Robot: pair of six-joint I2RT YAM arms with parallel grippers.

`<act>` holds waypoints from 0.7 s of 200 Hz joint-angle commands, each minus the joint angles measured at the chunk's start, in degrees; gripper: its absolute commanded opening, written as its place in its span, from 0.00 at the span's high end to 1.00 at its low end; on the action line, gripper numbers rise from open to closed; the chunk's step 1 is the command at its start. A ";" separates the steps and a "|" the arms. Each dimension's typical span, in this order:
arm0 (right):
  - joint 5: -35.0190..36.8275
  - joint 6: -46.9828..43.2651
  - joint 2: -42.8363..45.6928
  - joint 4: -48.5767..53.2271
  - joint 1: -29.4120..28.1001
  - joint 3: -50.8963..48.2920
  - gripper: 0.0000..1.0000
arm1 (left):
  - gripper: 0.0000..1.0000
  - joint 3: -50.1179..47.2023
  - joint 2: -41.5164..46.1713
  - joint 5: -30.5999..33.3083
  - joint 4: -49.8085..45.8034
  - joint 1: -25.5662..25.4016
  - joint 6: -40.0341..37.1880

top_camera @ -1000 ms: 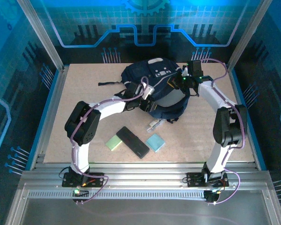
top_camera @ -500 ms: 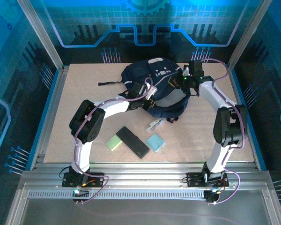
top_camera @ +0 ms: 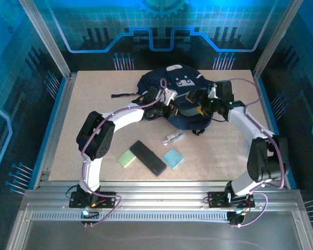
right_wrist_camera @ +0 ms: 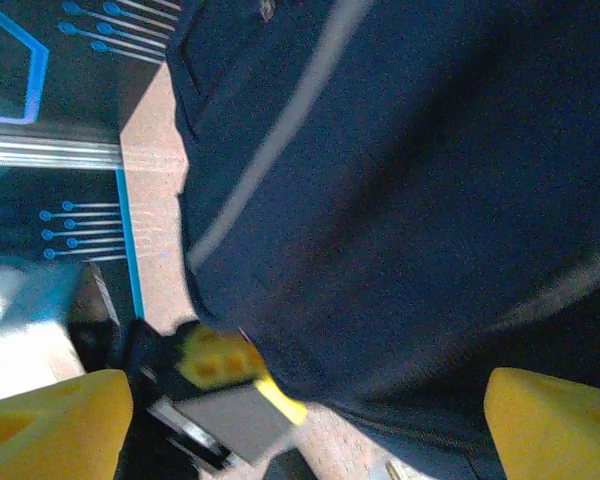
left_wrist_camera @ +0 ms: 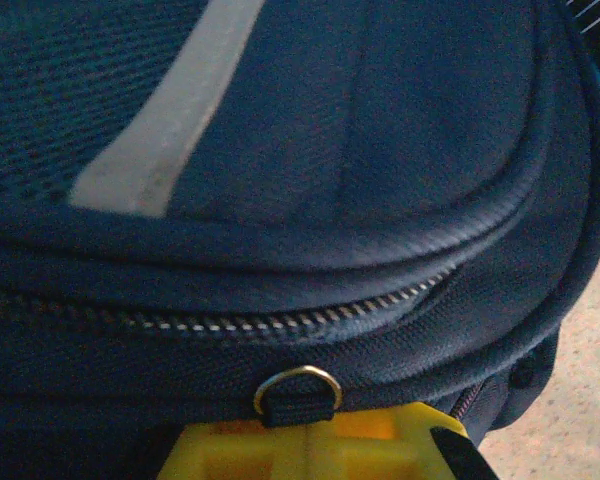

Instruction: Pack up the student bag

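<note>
The dark navy backpack (top_camera: 180, 83) lies at the far middle of the worktop (top_camera: 94, 120). The left pincer (left_wrist_camera: 305, 445) is pressed together at its near edge, pinching the small tab that carries a metal ring (left_wrist_camera: 298, 385), just below the zipper (left_wrist_camera: 280, 325). The right pincer (right_wrist_camera: 305, 425) stands spread wide at the backpack's right side, with the fabric just beyond its fingertips.

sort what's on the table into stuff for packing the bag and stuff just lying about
In the job: student bag, left claw shut on its ring tab, right claw open.
Lying about for now: green pad, black case, blue pad, small pale item.
</note>
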State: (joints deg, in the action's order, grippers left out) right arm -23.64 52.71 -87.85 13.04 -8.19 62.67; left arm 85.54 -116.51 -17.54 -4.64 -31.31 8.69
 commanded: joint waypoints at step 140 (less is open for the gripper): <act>2.99 8.64 -11.73 -21.22 -3.51 3.54 1.00 | 0.62 -6.04 8.81 -3.38 9.79 0.41 4.73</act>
State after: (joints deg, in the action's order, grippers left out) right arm -25.04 61.93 -98.28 -4.91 -12.60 63.90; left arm 81.21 -114.48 -18.85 0.32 -31.09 14.87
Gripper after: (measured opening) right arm 0.071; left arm 0.097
